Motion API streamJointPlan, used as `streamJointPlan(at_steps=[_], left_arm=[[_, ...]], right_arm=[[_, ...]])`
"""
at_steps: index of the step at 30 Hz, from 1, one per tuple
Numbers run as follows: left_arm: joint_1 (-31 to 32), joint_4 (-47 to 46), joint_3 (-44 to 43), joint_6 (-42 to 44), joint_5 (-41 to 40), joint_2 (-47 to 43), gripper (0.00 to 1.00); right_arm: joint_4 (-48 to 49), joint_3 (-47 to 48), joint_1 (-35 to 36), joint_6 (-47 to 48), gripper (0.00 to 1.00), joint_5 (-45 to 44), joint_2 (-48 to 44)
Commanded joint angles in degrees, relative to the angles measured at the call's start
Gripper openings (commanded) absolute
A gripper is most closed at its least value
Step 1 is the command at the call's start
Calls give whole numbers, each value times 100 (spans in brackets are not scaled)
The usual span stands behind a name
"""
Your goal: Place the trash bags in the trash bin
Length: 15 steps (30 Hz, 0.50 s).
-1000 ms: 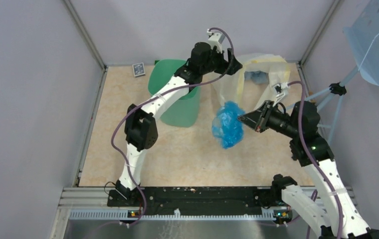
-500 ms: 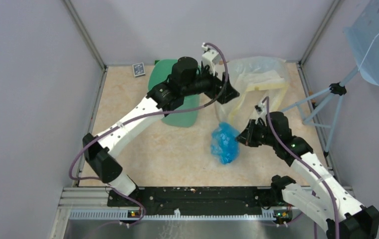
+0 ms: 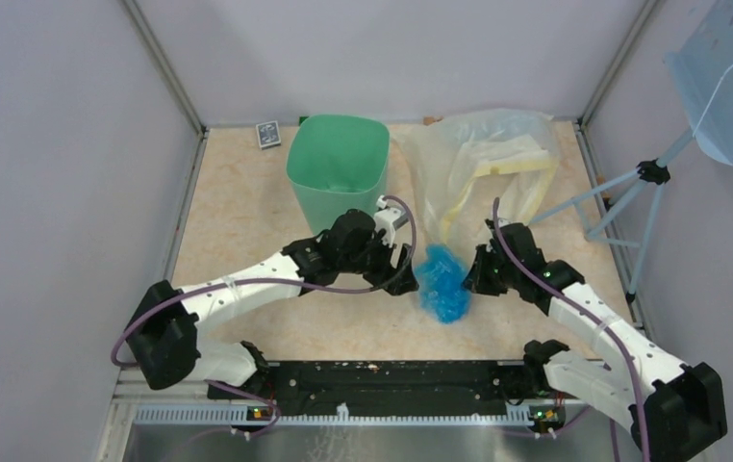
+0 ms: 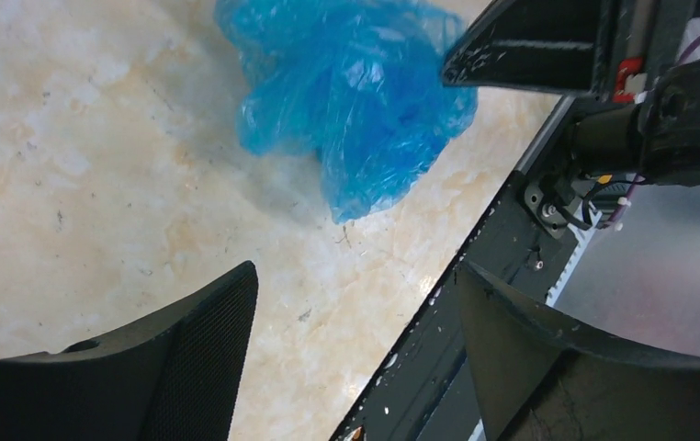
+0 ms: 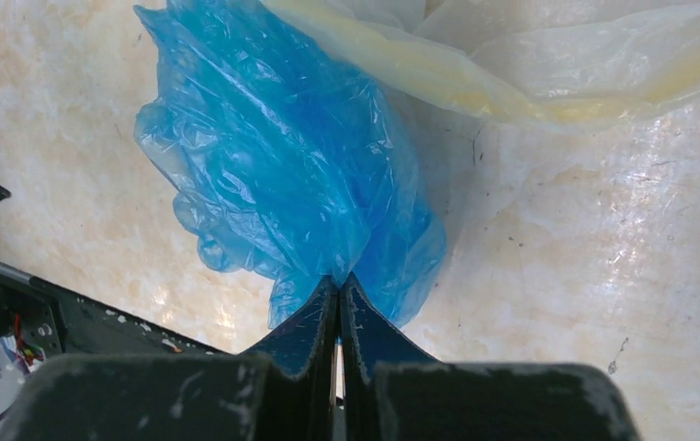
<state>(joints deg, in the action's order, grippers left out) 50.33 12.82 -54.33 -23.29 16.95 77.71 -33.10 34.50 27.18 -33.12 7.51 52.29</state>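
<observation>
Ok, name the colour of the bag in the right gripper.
The trash bag is translucent blue; right wrist view shows it best.

The left arm (image 3: 238, 289) and the right arm (image 3: 603, 332) are built alike, with glossy white tubular links joined by chunky black joint housings. A thin purple cable (image 3: 495, 219) runs loosely along each. The left gripper (image 4: 355, 266) has black fingers (image 4: 195, 344) with fine mesh-textured pads. The right gripper (image 5: 339, 277) has black wedge fingers (image 5: 305, 331) scuffed with pale specks.

Robot lab test cell; plain grey walls (image 3: 55, 144) w/ metal frame posts (image 3: 164, 67); tripod (image 3: 648, 173) at side.
</observation>
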Motion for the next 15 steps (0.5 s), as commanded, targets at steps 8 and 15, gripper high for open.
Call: streamJointPlan(at_steps=[8,15], left_arm=[[514,-2098,829,-598,-455,81,71],[976,-2697,935,-1015,-1198,837,65]], right_arm=[[-15,85,65,-161,0,-424,-359],[181,26,67,-213,0,-246,-414]])
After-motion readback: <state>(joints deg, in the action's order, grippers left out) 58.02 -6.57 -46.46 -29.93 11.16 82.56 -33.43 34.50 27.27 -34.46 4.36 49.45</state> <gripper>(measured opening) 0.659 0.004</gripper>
